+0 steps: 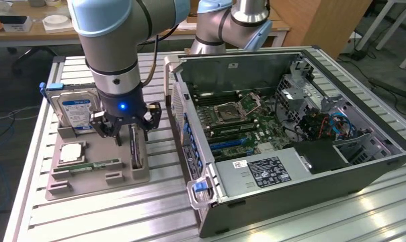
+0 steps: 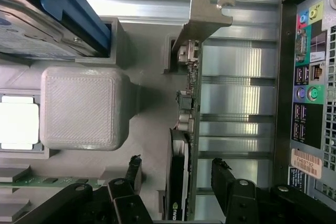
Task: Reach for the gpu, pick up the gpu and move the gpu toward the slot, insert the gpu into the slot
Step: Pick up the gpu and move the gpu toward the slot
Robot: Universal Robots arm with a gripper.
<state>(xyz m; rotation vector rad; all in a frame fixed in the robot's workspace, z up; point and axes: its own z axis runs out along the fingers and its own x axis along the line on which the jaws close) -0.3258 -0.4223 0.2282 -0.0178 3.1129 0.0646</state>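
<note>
The gpu (image 1: 135, 151) stands on edge in the grey holder (image 1: 88, 187). It is nearer the bench's (image 1: 88, 222) edge on the exterior view's left than the open computer case (image 1: 364, 166). Its long axis runs from the bench's far edge toward the near edge. The gripper (image 1: 131, 132) hangs directly over it, 1 finger on each side, spread wide with a gap to the card on both sides, holding nothing. The forearm stands near vertical, wrist pointing straight down. Judgement: reach almost complete, grasp not made.

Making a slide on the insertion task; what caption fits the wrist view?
Open hand straddling the gpu, which stands on edge in the grey holder beside the computer case.
</note>
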